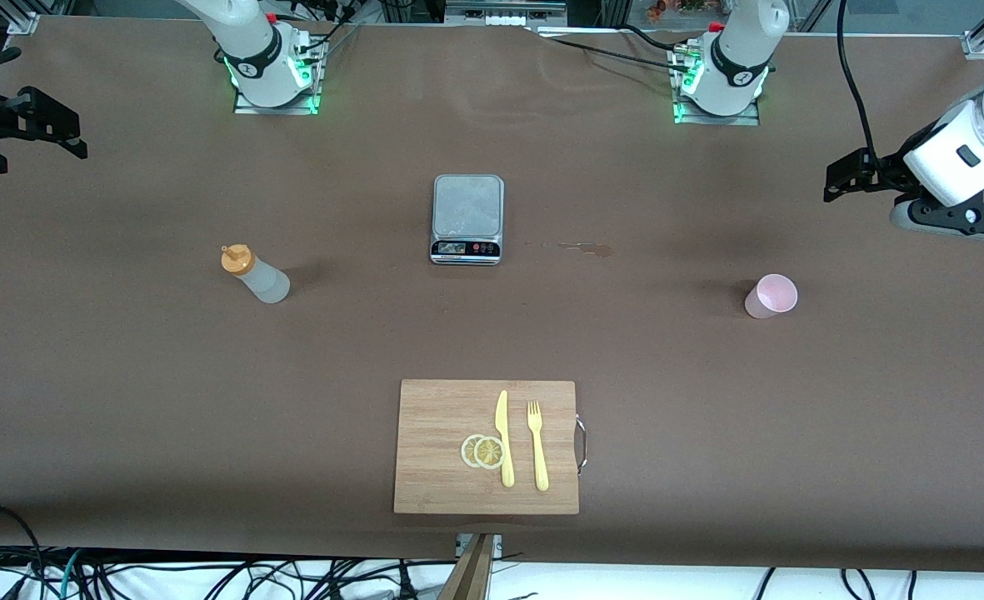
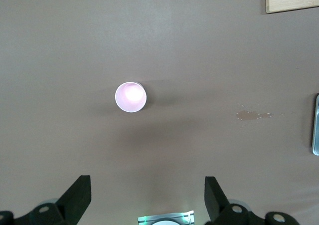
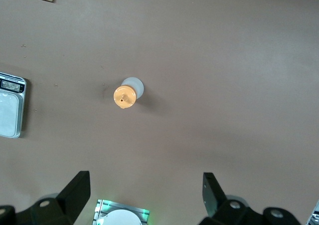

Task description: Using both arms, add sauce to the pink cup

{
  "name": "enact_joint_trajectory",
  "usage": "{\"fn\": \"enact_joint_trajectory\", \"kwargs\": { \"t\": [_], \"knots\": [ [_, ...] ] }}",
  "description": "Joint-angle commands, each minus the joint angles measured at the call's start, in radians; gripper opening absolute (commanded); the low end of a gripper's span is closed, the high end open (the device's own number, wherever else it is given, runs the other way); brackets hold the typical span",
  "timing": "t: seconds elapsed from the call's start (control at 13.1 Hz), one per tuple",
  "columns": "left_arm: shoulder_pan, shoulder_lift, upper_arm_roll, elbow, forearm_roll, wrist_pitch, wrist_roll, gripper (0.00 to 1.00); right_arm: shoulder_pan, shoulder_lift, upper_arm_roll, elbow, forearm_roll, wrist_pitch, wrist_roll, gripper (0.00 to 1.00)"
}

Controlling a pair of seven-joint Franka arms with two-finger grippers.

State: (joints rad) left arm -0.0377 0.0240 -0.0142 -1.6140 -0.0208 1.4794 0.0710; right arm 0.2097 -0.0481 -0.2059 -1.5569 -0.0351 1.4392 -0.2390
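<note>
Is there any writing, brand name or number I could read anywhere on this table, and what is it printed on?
No text can be read here.
Scale: its front panel has a small display and buttons, but any marks there are too small to read.
Squeeze bottle: no label visible.
Pink cup: plain, no print.
Cutting board, knife and fork: no markings visible.

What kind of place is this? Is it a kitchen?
Probably a robot lab made up like a kitchen. Two robot arms are bolted to a brown table, loose cables hang off its edge, and a scale, sauce bottle, pink cup and cutting board are laid out.
</note>
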Motion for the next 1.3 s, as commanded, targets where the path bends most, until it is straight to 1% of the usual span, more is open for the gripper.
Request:
{"fn": "enact_joint_trajectory", "kwargs": {
  "t": [0.0, 0.53, 0.92, 0.99, 1.15, 1.22],
  "knots": [
    [0.001, 0.017, 0.000, 0.042, 0.005, -0.016, 0.007, 1.00, -0.004, 0.002, -0.004, 0.015, 0.017, -0.017, -0.002, 1.00],
    [0.001, 0.028, -0.001, 0.060, 0.005, -0.016, 0.004, 1.00, -0.004, 0.002, -0.006, 0.017, 0.017, -0.017, -0.002, 1.00],
    [0.004, 0.060, 0.007, 0.063, 0.013, -0.016, 0.003, 1.00, -0.004, 0.002, -0.006, 0.015, 0.017, -0.017, -0.002, 1.00],
    [0.015, 0.076, 0.010, 0.063, 0.018, -0.016, 0.006, 1.00, -0.004, 0.002, -0.006, 0.017, 0.017, -0.017, -0.002, 1.00],
    [0.070, 0.105, 0.010, 0.063, 0.007, -0.011, 0.019, 1.00, -0.004, 0.002, -0.006, 0.015, 0.017, -0.019, -0.002, 1.00],
    [0.085, 0.122, 0.010, 0.062, 0.005, -0.002, 0.054, 1.00, -0.004, 0.002, -0.006, 0.017, 0.017, -0.019, -0.002, 1.00]
  ]
}}
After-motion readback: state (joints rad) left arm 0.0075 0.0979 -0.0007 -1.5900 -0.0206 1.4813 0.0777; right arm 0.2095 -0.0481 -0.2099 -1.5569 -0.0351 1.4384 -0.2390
